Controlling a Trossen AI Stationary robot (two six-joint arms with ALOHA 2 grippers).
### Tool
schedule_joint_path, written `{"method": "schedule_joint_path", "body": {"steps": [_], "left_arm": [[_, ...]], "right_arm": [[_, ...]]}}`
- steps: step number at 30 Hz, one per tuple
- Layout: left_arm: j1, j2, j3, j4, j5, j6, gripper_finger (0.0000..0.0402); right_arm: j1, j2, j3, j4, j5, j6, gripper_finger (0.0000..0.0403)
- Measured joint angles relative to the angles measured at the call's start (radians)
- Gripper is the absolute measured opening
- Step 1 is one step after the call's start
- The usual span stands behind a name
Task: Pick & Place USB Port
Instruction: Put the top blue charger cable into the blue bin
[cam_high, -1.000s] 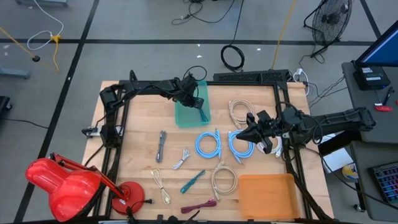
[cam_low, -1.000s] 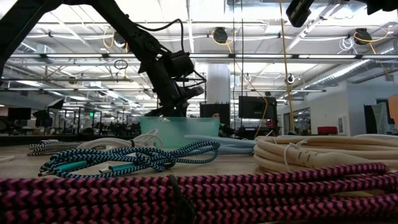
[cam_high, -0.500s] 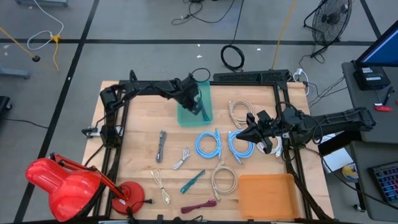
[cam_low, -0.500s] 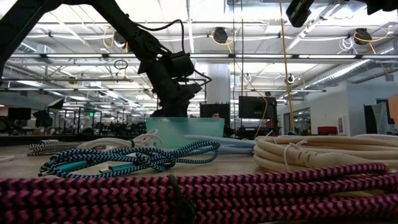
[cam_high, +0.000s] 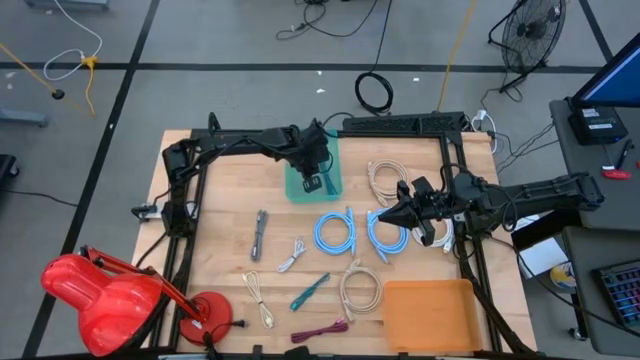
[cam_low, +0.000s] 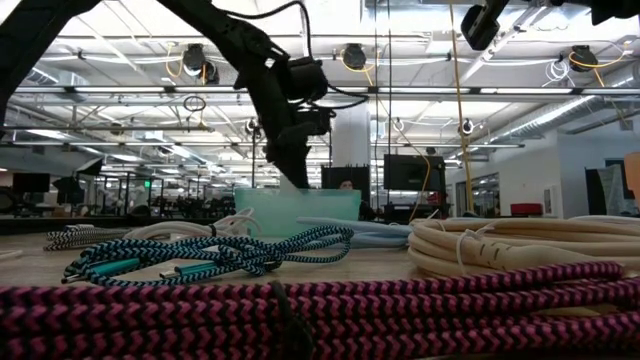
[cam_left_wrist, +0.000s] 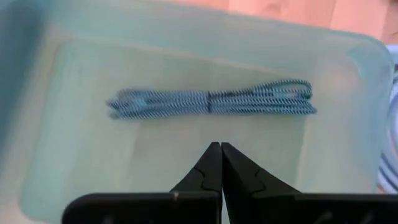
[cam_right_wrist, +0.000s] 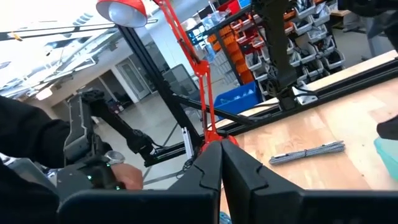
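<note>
A teal-and-black braided USB cable bundle lies flat on the floor of the translucent teal bin, which stands at the table's far middle. My left gripper hangs shut above that bin, fingers pointing down, clear of the bundle; the low view shows the left gripper above the bin's rim. My right gripper hovers shut over a light-blue cable coil at the table's right, touching nothing.
Other cables lie on the wood: a second light-blue coil, a grey bundle, a white one, a teal one, a magenta one and beige coils. An orange bin sits near right, a red lamp near left.
My left gripper was down inside the teal bin and has risen out of it, turning and shifting sideways, leaving the braided bundle on the bin's floor. The bin has slid a little toward the table's right.
</note>
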Motion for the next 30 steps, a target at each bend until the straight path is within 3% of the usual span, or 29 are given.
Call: {"method": "schedule_joint_path", "body": {"steps": [10,30], "left_arm": [[0.066,0.123,0.043,-0.077,0.002,0.024,0.0000],[0.070,0.158,0.045,0.029,-0.020,0.051,0.0000]], "right_arm": [[0.000,0.000,0.000,0.001,0.022,0.018,0.0000],[0.000,0.002,0.000,-0.021,0.052,0.019,0.0000]]}}
